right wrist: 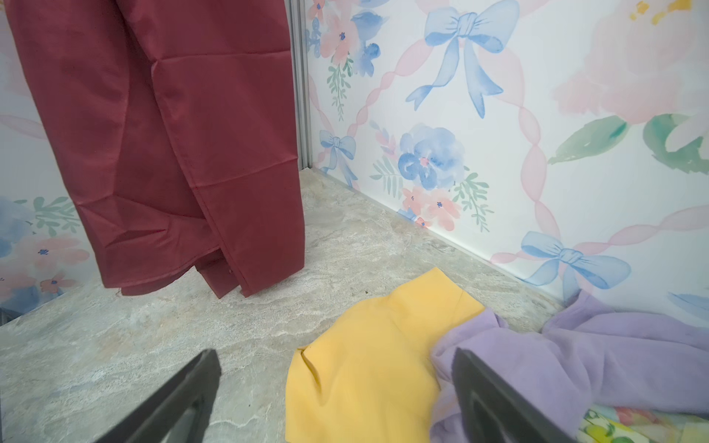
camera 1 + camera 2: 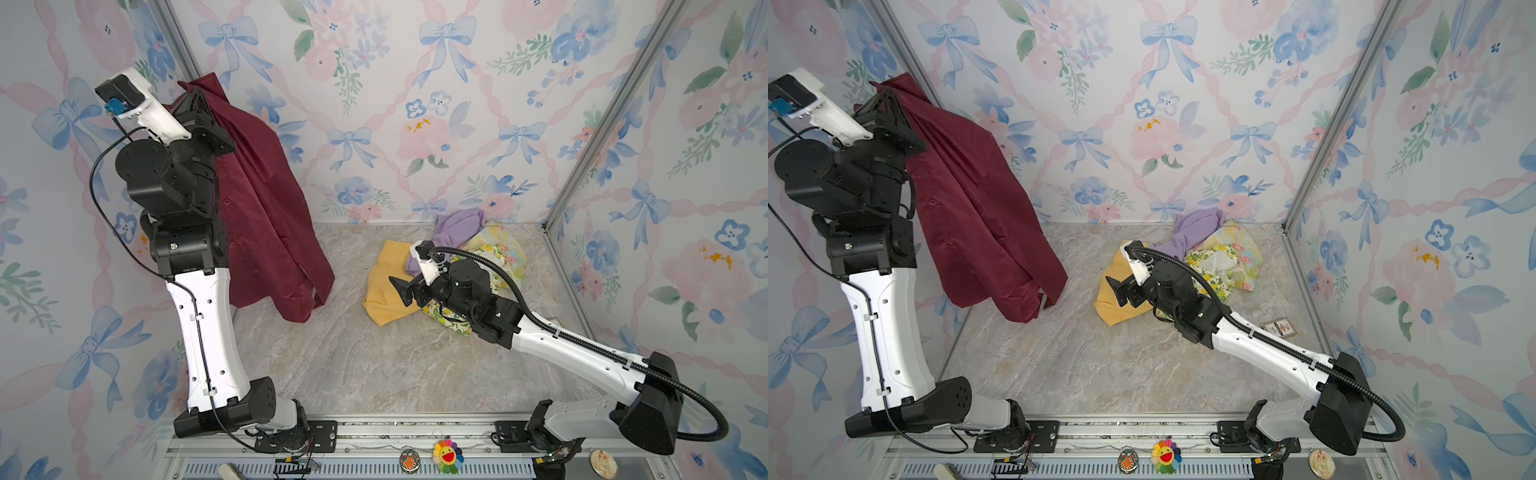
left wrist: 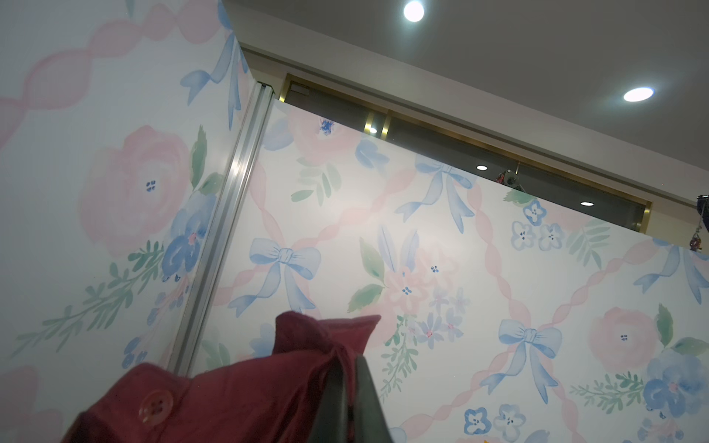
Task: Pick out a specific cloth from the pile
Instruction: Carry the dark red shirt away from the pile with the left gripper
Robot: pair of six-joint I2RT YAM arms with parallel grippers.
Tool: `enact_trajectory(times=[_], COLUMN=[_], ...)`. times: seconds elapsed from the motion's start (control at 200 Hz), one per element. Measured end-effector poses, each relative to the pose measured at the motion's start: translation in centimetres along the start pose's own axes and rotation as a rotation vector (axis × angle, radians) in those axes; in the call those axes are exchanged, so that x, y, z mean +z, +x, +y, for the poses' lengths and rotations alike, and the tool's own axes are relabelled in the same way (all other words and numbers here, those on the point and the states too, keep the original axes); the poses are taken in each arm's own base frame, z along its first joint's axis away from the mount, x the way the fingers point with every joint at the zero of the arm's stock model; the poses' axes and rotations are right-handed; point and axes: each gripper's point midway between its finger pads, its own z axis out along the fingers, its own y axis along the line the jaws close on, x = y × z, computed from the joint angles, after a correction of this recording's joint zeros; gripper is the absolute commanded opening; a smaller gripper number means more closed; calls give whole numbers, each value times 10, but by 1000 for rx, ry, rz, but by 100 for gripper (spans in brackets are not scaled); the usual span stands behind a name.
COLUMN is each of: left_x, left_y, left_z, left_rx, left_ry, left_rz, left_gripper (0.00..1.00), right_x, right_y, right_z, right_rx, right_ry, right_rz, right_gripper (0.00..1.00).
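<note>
The cloth (image 2: 266,208) (image 2: 976,199), dark maroon with buttons, hangs high at the left from my left gripper (image 2: 194,94) (image 2: 888,99). Its lower hem just reaches the marble floor. In the left wrist view the gripper (image 3: 347,358) is shut on a bunched fold of the cloth (image 3: 238,399). The pile sits at the back right: a yellow cloth (image 2: 384,270) (image 1: 376,353), a lilac one (image 2: 457,228) (image 1: 575,353), a lemon-print one (image 2: 1208,266) and a pastel floral one (image 2: 498,245). My right gripper (image 2: 401,289) (image 1: 333,356) hovers open over the yellow cloth, holding nothing.
Floral-papered walls close in the back and both sides, with aluminium posts (image 2: 602,124) at the corners. A small card (image 2: 1280,327) lies on the floor by the right wall. A rail with a flower toy (image 2: 446,456) runs along the front edge.
</note>
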Motion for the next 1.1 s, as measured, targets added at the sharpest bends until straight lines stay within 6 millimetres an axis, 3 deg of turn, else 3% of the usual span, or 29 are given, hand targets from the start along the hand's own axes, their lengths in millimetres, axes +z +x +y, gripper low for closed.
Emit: enact_trajectory(times=[0.145,0.27,0.38,0.57,0.67,0.845,0.985,1.1], left_x=[5,11,16,15,13,16,28,42], left_y=[11,36,76,165,194,205,205,220], left_z=[4,12,16,19,25,24,22,30], left_rx=[-23,-57,-84,-123,-129,-134,-135,-136], left_ry=[5,2,-2,-18,-33,-27,-11,-24], left_rz=[29,79,144,282,312,266,196,181], left_gripper=[0,0,0,0,0,0,0,0], right_x=[1,2,2,4,4,5,6,7], right_y=[5,6,10,18,23,39,48,52], right_z=[0,0,1,-1,-1,-4,-10,-20], right_rx=[-6,-6,-7,-10,-11,-12,-8,1], right_ry=[2,7,6,17,21,27,41,62], right_rz=[19,21,29,47,56,86,105,111], right_gripper=[97,97,97,97,97,97,97,97])
